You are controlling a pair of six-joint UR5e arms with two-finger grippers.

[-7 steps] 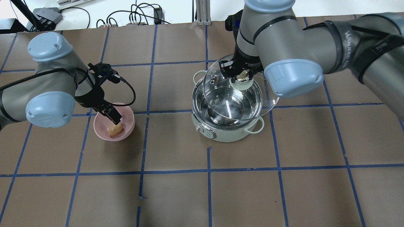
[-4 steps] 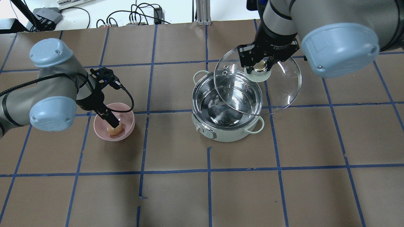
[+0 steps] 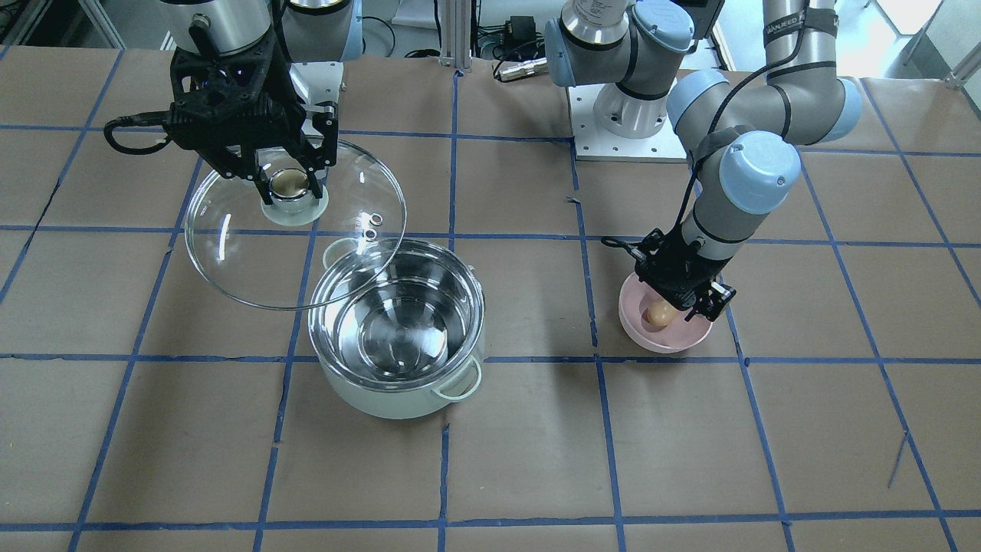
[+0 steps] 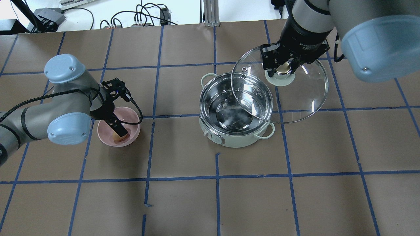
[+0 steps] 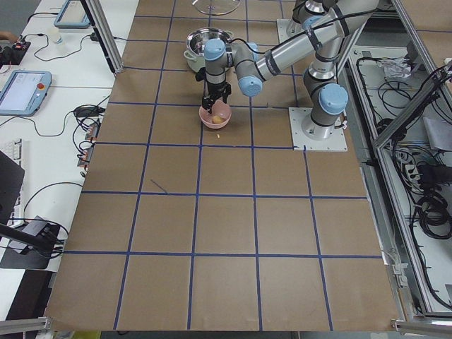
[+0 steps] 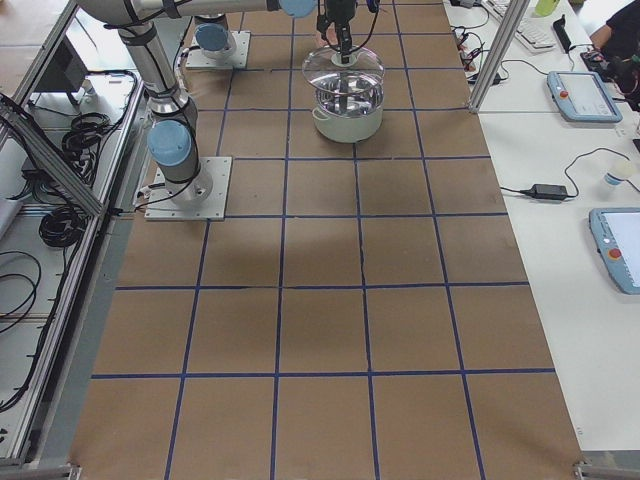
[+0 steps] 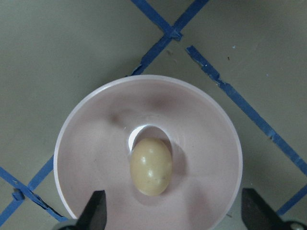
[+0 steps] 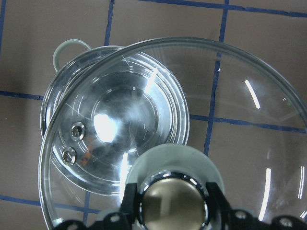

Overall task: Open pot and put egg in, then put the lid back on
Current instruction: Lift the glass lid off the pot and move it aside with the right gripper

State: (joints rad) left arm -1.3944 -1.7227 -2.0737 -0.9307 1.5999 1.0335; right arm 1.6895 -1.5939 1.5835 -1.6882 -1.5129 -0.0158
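Overhead, the right hand (image 4: 283, 67) is clamped tight on the knob (image 8: 172, 201) of the lid (image 4: 305, 95), holding it lifted at the two o'clock of the pot (image 4: 236, 141), while the left hand (image 7: 175, 213) is spread wide above the egg (image 7: 150, 166), not touching it, in the pink bowl (image 7: 206, 124) at nine o'clock on the brown, blue-taped counter (image 4: 197, 203).

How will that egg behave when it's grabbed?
Likely to roll: the egg is smooth and oval, lying loose in the curved bowl. Its glossy shell may slip in the left end effector, open above it. Small beside the bowl, so probably light, and fragile if squeezed.
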